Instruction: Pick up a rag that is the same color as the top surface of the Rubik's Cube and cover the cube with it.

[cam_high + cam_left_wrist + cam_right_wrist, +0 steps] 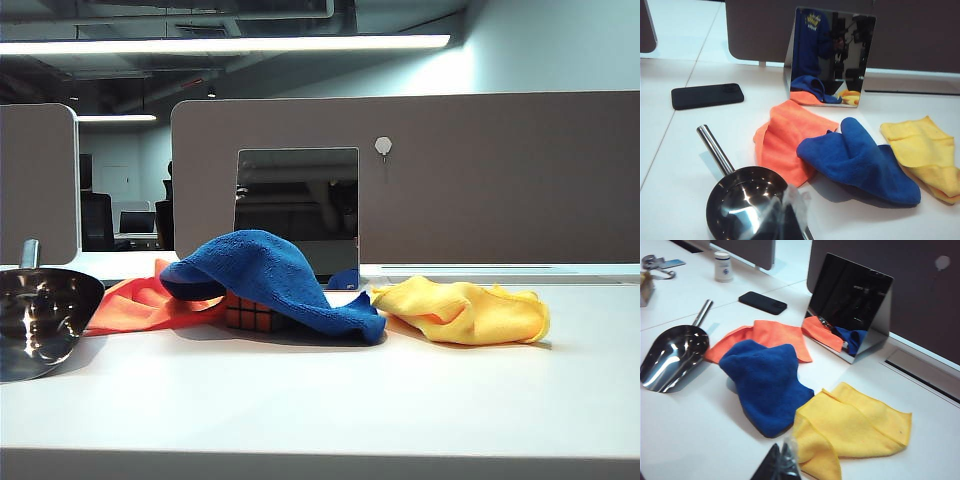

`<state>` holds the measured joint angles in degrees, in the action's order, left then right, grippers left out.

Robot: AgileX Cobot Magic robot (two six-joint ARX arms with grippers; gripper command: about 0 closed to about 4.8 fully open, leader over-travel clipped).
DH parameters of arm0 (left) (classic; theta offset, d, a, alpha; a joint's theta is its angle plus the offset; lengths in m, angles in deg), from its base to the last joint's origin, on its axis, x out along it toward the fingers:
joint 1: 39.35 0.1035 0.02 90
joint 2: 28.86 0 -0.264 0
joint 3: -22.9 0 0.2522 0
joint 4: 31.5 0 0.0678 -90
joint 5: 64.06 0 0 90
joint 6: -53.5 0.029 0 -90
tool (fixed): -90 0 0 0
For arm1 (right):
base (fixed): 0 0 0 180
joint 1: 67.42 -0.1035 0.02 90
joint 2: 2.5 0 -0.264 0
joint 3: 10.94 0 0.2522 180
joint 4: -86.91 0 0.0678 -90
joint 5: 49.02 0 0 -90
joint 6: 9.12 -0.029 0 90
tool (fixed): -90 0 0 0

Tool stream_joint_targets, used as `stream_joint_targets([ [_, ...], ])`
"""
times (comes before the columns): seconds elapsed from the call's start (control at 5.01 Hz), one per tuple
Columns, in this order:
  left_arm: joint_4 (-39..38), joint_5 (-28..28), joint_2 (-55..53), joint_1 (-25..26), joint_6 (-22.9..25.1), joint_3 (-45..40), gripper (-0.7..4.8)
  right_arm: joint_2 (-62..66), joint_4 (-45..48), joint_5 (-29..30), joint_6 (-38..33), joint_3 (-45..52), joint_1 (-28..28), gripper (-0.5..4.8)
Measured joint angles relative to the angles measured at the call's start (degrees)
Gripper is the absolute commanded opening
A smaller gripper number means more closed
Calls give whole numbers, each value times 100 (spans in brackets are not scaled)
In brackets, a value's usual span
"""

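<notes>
White tabletop (330,400) carries the deep blue fluffy microfibre rag (270,275), draped over the small black-edged Rubik's Cube (250,316), whose lower tiles show. Covering looks done. Left gripper (785,217) is together and empty; right gripper (780,465) I cannot tell. Next: retreat only.

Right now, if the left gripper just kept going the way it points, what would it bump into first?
Probably the upright mirror or the grey partition at the back: the left gripper, shut and blurred at the picture's edge, points nearly level, higher than the metal scoop. The blue rag lies further on. Depth is hard to judge.
</notes>
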<state>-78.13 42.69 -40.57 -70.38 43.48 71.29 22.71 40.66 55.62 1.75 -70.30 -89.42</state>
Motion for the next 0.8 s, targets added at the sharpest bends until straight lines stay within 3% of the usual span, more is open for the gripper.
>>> stream_joint_targets([
  [0.6, -599, 520, 1147, -2, -17, -310, -6, -562, -68, -896, -76, 212, 0, -5],
  [0.8, -610, 509, 1147, -4, -35, -374, -6, -1832, -2, -1351, -334, 1060, 0, -5],
])
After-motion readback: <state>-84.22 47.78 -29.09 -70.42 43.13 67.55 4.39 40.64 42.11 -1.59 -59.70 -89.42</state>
